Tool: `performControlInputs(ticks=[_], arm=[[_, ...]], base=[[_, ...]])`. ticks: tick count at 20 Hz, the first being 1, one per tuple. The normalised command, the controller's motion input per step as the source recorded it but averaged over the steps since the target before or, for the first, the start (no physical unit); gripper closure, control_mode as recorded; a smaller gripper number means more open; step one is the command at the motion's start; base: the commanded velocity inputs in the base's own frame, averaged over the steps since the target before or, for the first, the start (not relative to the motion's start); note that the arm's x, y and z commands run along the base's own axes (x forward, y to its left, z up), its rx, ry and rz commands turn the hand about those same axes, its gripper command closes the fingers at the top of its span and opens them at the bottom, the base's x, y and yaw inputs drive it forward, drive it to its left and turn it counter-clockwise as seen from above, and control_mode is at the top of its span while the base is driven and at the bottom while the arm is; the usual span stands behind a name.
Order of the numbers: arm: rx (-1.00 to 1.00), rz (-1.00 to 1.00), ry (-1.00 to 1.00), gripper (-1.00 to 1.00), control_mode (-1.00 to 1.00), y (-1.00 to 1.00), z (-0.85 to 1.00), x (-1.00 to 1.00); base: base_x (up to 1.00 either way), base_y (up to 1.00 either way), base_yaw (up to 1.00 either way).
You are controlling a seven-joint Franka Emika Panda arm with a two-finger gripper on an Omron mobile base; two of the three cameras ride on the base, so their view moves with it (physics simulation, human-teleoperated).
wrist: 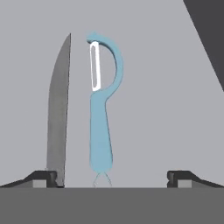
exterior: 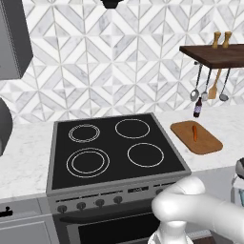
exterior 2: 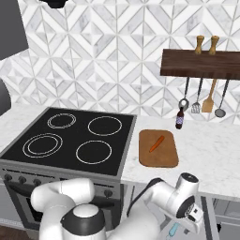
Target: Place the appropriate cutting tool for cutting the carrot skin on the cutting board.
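A light blue peeler (wrist: pixel 102 127) with a white blade lies on a flat grey drawer floor, handle toward me, and its tip also shows under my hand (exterior 2: pixel 172 229). Beside it on the left lies a grey knife (wrist: pixel 59 118). My gripper (wrist: pixel 111 177) is open above them, fingertips (wrist: pixel 43 177) spread wide on either side of the peeler's handle end, holding nothing. The brown cutting board (exterior: pixel 205 143) (exterior 2: pixel 161 159) lies on the counter right of the stove, with the small orange carrot (exterior: pixel 194 133) (exterior 2: pixel 156 144) on it.
The black stove (exterior: pixel 114 147) (exterior 2: pixel 70 143) has four burners. A dark wall shelf (exterior 2: pixel 201 64) carries two shakers and several hanging utensils (exterior 2: pixel 208 101). A small dark bottle (exterior 2: pixel 179 119) stands behind the board. My arm (exterior 2: pixel 183 197) bends down in front of the counter.
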Motion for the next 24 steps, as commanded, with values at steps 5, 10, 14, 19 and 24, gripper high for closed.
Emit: performControlInputs(ticks=[5, 10, 14, 19, 24], arm=[[0.00, -0.01, 0.03, -1.00, -1.00, 0.00, -0.33, 0.11], [0.00, 0.00, 0.00, -1.00, -1.00, -0.01, -0.31, 0.00], [0.00, 0.00, 0.01, -1.00, -1.00, 0.00, -0.37, 0.00], [0.00, 0.00, 0.02, 1.00, -1.00, 0.07, -0.37, 0.00], [0.00, 0.00, 0.00, 1.00, -1.00, 0.02, -0.11, -0.05]], base=[[0.00, 0.00, 0.00], [0.00, 0.00, 0.00], [0.00, 0.00, 0.00], [0.00, 0.00, 0.00], [0.00, 0.00, 0.00]])
